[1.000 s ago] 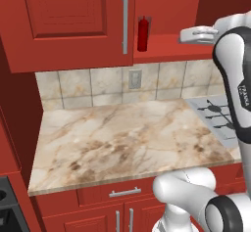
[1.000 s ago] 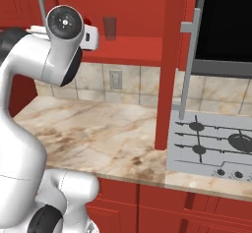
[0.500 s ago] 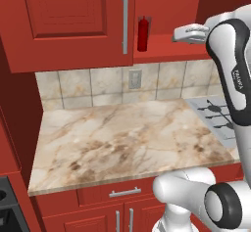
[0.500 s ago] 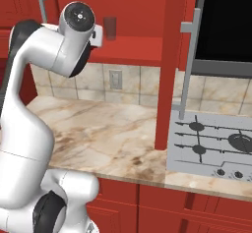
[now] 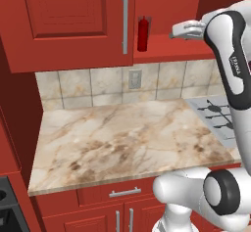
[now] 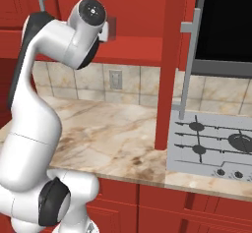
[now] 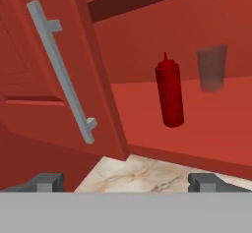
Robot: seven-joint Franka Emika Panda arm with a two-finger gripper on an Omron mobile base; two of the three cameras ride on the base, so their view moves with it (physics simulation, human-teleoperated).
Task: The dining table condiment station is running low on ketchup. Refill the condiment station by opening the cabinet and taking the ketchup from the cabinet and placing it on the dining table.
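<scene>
The ketchup (image 7: pixel 170 93) stands upright on the open shelf of the cabinet (image 5: pixel 73 20), near the shelf's front edge, a grey cup (image 7: pixel 212 68) well behind it. The gripper (image 7: pixel 127 182) is fully spread and empty, short of the shelf lip, aimed into the opening. The bottle lies ahead and slightly right of centre, its long axis vertical; the next reach, I judge, goes straight forward

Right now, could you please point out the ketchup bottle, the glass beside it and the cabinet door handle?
ketchup bottle (image 7: pixel 170 97): hand view, middle of its red body.
glass (image 7: pixel 212 68): hand view, its clear wall.
cabinet door handle (image 7: pixel 60 71): hand view, mid-length of the silver bar.
</scene>
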